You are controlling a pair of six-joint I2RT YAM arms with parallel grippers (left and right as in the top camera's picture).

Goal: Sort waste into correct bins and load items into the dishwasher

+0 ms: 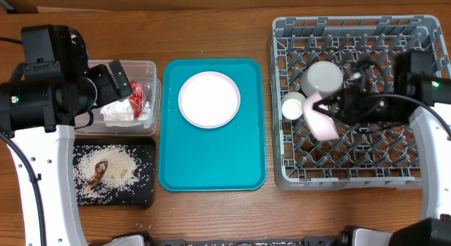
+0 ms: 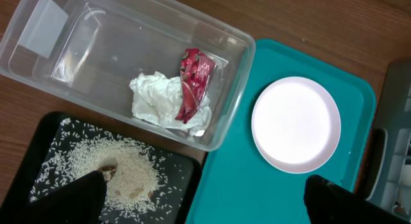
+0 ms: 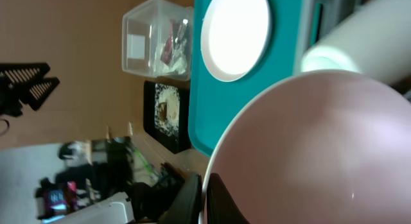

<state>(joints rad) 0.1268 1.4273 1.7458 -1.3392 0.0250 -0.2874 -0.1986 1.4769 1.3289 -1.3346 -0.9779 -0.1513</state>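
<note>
The tub [image 2: 96, 44] is clear glossy plastic, the napkin [image 2: 154, 99] crumpled paper, the wrapper [image 2: 192, 83] shiny, the table [image 2: 321, 18] smooth wood.

I have the serving tray [image 1: 211, 161] in the middle, the plate [image 1: 209, 99] on its rear half. Left of it the tub [image 1: 144, 70] holds napkin [image 1: 118, 112] and wrapper [image 1: 138, 94]; before the tub, the flat tray [image 1: 144, 193] carries rice [image 1: 116, 165]. Right, the rack [image 1: 352, 168] holds cup [image 1: 292, 106] and rear bowl [image 1: 322, 77]; my right gripper holds the front bowl [image 1: 320, 121].

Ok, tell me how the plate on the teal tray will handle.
The plate looks rigid and likely won't flex. Its glossy face suggests slipperiness. Lying flat on the teal tray, its low rim probably offers little purchase.
</note>
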